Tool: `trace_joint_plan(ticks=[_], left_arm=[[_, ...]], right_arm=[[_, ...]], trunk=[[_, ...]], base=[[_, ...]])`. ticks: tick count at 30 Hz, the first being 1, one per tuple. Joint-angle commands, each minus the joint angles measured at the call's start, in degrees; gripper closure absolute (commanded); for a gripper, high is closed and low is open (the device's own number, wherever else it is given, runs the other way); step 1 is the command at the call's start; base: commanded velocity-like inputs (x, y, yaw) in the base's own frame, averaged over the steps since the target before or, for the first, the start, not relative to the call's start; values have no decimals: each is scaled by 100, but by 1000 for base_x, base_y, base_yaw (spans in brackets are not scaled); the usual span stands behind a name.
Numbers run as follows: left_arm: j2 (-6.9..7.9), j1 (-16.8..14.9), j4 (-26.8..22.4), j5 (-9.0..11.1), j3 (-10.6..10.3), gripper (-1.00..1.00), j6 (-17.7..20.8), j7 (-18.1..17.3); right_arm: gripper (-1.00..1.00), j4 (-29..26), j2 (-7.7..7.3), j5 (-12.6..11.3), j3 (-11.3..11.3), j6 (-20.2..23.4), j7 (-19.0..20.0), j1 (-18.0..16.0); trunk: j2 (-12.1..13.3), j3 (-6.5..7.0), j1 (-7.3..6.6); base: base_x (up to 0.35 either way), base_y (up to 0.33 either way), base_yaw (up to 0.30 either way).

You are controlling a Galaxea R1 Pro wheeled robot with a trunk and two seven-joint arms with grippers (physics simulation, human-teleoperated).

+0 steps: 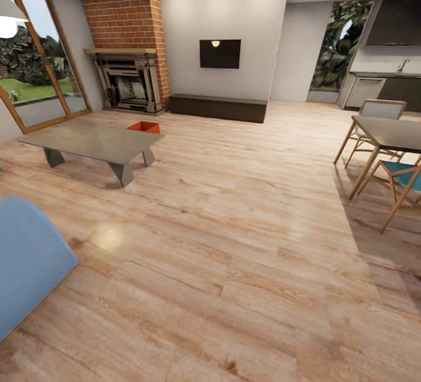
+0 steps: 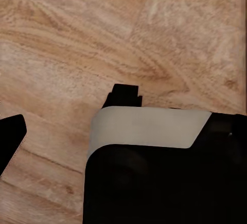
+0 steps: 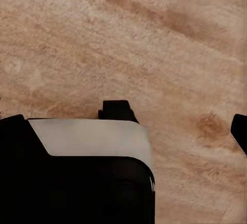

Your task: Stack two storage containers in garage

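- The task stands at its opening step, by my judgement: the robot is in the living room, and no storage container has been picked up.
- One orange-red storage container (image 1: 144, 127) sits on the wood-plank floor (image 1: 234, 242) just behind the far edge of the low grey table (image 1: 93, 141), in front of the brick fireplace (image 1: 130, 61). The table hides its lower part; I cannot make out a second container.
- The next move calls for driving forward and to the left around the table to bring the container within reach.
- The left gripper (image 2: 69, 113) hangs over bare planks with its dark fingers spread apart, holding and touching nothing.
- The right gripper (image 3: 177, 118) likewise has its fingers parted wide over the planks, empty.
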Motion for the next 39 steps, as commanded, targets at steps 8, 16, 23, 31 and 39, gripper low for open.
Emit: trace_joint_plan(ticks=[8,16,23,31,39], left_arm=[[2,-3,-3,43,-1,-100,9,15],[-1,-3,-3,41,-1,-100,9,15],[-4,-2,-3,37,-1,-100,1,15],[1,-3,-3,44,-1,-100,0,15],[4,-3,-3,45,-1,-100,0,15]], right_arm=[[-100,18,-4,-60,48,22,-4,-6],[-100,18,-30,-60,48,24,-2,-6],[-100,18,-34,-60,48,23,-4,-6],[-100,18,-38,-36,48,16,-2,-6],[-100,18,-36,-26,48,24,5,-5]], trunk=[[-2,-5,3],[-2,-5,3],[-2,-5,3],[-2,-5,3],[-2,-5,3]], base=[[322,0,0],[322,0,-34],[322,0,-4],[322,0,0],[322,0,0]])
